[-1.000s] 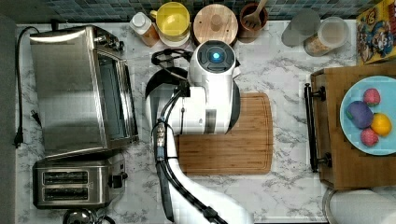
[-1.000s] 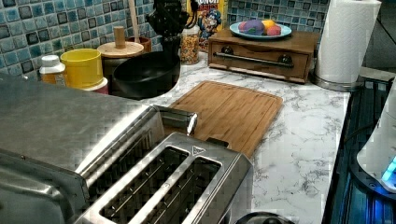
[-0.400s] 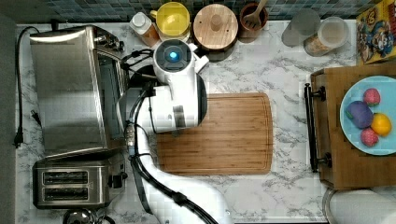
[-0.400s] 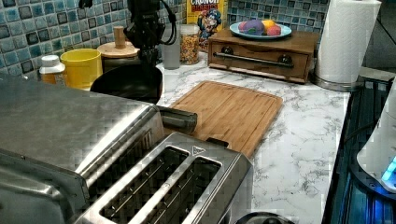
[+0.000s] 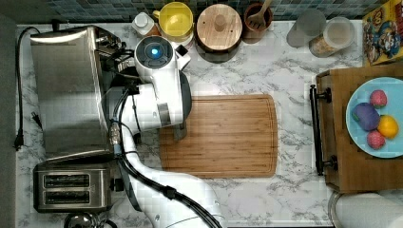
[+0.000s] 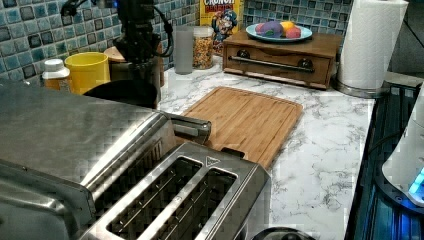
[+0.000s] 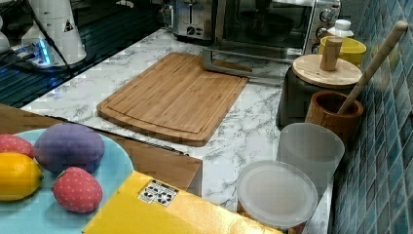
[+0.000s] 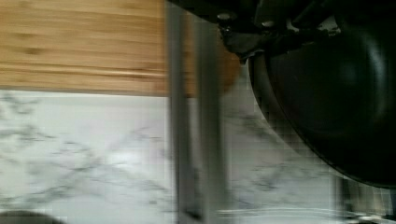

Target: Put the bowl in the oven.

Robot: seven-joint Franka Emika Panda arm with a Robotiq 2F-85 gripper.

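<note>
The black bowl (image 6: 121,92) hangs just above the oven's lowered door, in front of the opening. My gripper (image 6: 141,70) comes down from above and is shut on the bowl's rim. In the top view my arm covers most of the bowl, leaving a dark edge (image 5: 187,97). The brushed-steel oven (image 5: 71,90) stands at the top view's left with its door handle (image 5: 179,131) lying over the cutting board's edge. In the right view the bowl (image 7: 265,23) sits at the mouth of the oven (image 7: 319,19). The wrist view has the bowl (image 8: 336,93) beside the door handle (image 8: 187,140).
A wooden cutting board (image 5: 223,135) lies mid-counter. A two-slot toaster (image 5: 71,186) stands beside the oven. Along the tiled wall are a yellow mug (image 5: 176,20), a wooden lid (image 5: 219,23) and a utensil cup (image 5: 256,16). A blue plate of fruit (image 5: 354,133) rests on a wooden box.
My arm has carried the bowl toward the top view's left, from over the cutting board's edge to over the oven's open door. The grip on the bowl has held.
</note>
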